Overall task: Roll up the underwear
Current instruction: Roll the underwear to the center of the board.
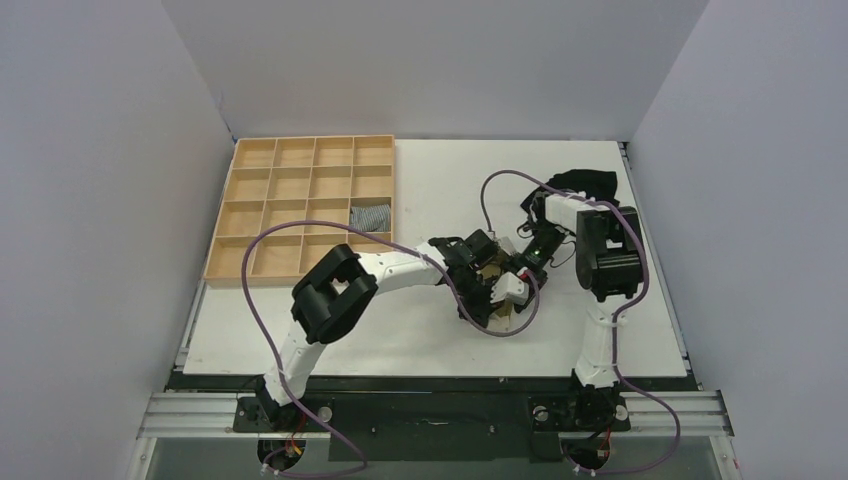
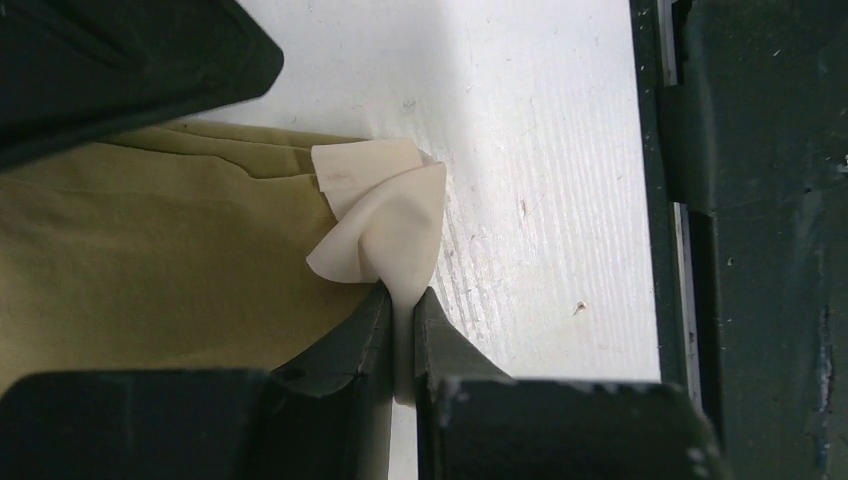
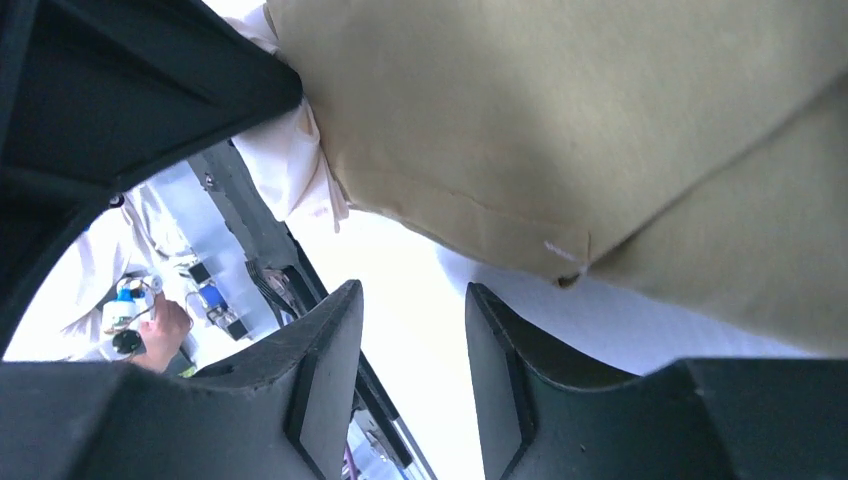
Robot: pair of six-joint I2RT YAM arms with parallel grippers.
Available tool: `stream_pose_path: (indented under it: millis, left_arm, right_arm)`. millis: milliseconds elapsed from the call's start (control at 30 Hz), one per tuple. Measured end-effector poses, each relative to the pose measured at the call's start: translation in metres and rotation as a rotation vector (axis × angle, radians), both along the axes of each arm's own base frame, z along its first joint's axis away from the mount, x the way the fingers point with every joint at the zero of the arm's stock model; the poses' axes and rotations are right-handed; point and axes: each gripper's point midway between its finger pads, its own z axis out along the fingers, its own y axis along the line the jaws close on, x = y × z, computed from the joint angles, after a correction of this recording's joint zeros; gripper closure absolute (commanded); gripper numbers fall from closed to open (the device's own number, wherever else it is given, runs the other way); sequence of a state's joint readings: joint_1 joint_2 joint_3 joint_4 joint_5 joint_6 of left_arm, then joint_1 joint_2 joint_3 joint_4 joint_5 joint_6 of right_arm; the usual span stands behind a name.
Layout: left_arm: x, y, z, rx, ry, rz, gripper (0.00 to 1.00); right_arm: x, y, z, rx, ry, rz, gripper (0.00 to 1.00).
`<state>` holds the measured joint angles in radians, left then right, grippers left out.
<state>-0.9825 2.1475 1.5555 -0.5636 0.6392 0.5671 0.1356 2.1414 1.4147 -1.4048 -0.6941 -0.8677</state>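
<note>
Underwear point(image 2: 150, 260) corner pinched in left gripper point(image 2: 402, 305) jaws, right gripper point(image 3: 412, 300) jaws spread empty; close them on olive hem just above, roll tight

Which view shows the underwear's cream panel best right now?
Left wrist: the cream panel fills mid-frame, pinched between the left fingers. Right wrist shows mostly olive fabric, cream only at its edge. From the top, the arms hide nearly all of it.

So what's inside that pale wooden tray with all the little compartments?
One small grey-blue striped cloth roll lies in a right-edge compartment of the pale wooden tray. The other compartments show bare wood, though a purple cable hides a sliver of the nearest row.
</note>
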Motion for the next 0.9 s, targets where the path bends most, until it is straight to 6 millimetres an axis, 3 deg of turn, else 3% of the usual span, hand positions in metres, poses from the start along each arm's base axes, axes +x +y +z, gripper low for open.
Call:
stream_pose_path:
  millis: [433,900]
  left_arm:
    - [0.003,-0.004,0.0,0.034,0.226,0.054,1.0]
    - [0.008,-0.011,-0.001,0.126,0.555,0.123,1.0]
  right_arm:
    - [0.01,-0.037,0.021,0.035,-0.106,-0.186,0.61]
    - [-0.002,-0.063,0.046,0.068,-0.326,-0.371,0.62]
